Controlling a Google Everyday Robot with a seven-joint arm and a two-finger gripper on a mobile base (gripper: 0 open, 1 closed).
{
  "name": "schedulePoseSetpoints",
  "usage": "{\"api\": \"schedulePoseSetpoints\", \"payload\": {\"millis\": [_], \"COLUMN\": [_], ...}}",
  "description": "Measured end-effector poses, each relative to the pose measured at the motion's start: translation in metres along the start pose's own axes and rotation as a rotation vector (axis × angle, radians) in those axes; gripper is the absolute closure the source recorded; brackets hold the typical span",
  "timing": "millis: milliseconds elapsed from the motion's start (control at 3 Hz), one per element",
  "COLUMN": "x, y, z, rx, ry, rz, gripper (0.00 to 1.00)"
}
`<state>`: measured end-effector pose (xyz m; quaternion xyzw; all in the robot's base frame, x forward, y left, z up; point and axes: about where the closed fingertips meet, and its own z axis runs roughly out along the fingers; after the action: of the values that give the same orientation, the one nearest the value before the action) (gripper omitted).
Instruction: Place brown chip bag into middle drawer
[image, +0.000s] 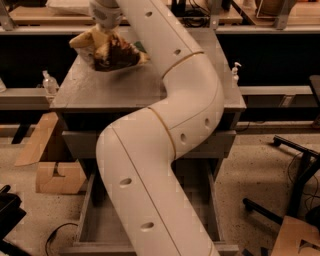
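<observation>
One gripper (104, 30) is partly open around the top of the brown chip bag (112, 52), holding it over the cabinet top (100, 92). The middle drawer (102, 222) stands open below.

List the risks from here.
1. The crinkly dark-brown and tan chip bag is bunched under the hand at the far left of the grey countertop; it may slip in transit.
2. The open grey metal drawer lies low, partly hidden by the white arm; the bag may snag its wall.
</observation>
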<state>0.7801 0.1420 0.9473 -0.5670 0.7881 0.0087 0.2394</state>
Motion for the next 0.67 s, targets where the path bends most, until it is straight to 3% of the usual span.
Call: {"api": "schedulePoseSetpoints", "payload": {"millis": [333, 667], "x": [-0.0043, -0.0076], "y": [-0.0027, -0.0048], "z": [0.0044, 0.0092], "rx": [0.009, 0.015], "ry": [-0.013, -0.023], "rz": [0.001, 0.000], "gripper": [0.59, 0.62]}}
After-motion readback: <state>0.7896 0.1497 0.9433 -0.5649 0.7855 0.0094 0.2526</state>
